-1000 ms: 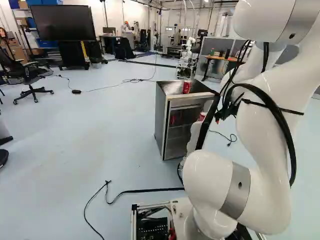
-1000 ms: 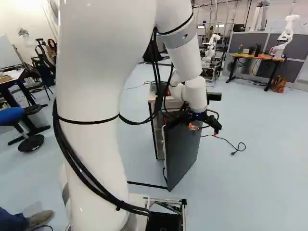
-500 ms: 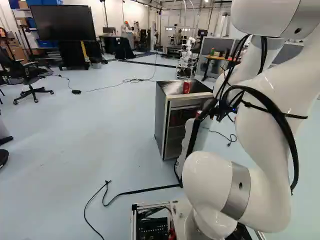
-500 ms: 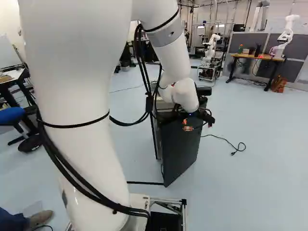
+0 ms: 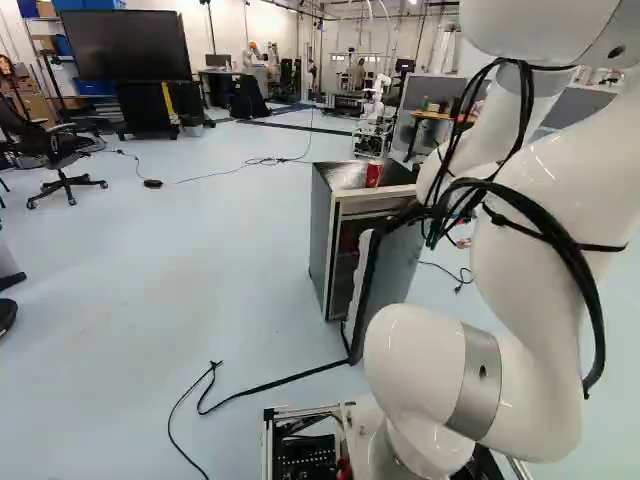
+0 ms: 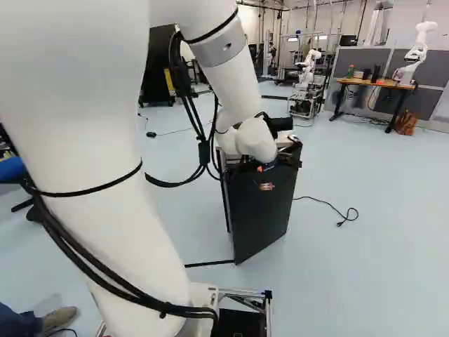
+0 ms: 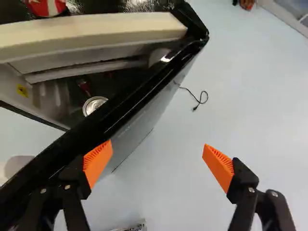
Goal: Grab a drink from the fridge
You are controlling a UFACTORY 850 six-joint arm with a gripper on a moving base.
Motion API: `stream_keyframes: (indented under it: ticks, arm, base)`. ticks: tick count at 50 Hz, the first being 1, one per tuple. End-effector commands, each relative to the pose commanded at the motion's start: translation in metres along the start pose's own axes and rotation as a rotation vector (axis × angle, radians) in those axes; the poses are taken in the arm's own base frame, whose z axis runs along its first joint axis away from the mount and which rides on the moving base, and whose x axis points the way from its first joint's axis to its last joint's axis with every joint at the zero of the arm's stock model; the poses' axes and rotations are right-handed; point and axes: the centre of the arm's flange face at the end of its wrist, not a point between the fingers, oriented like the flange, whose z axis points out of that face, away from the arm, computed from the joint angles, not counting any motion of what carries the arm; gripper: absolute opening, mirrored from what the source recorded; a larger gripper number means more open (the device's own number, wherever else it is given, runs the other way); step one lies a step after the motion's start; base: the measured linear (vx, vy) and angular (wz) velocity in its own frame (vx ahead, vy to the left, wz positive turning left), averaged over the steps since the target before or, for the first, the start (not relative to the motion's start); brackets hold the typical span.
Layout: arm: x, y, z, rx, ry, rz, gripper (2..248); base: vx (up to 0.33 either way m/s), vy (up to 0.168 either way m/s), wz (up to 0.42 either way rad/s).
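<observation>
At the top edge of the dark fridge door (image 6: 263, 210) my gripper (image 6: 272, 166) shows in the right base view. In the wrist view my gripper (image 7: 158, 162) is wide open, nothing clasped between its orange pads. One finger overlaps the black door edge (image 7: 120, 106), the other hangs over floor outside the door; contact is unclear. The fridge (image 5: 325, 240) stands with its door partly open. Inside, a can with a silver top (image 7: 95, 105) shows past the door edge, and a dark red item (image 7: 84, 86) lies beyond it. A red can (image 5: 373, 175) stands on top of the fridge.
A black cable (image 5: 270, 384) runs over the floor toward the door's foot. Another cord (image 6: 344, 219) lies right of the fridge. Farther back are another robot (image 6: 307, 70) and a wooden-topped table (image 6: 379, 83). A person's shoe (image 6: 59, 318) is near the base.
The door has swung toward the fridge front and stands less open. My arm has shifted with it, the gripper moving left along the door top in the right base view. The base has not moved.
</observation>
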Motion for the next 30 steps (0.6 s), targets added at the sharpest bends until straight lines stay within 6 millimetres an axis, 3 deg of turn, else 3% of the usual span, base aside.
stream_keyframes:
  ticks: [30]
  arm:
    - [-0.026, -0.042, -0.035, 0.047, 0.016, -0.050, 247]
  base:
    - [0.000, 0.000, 0.000]
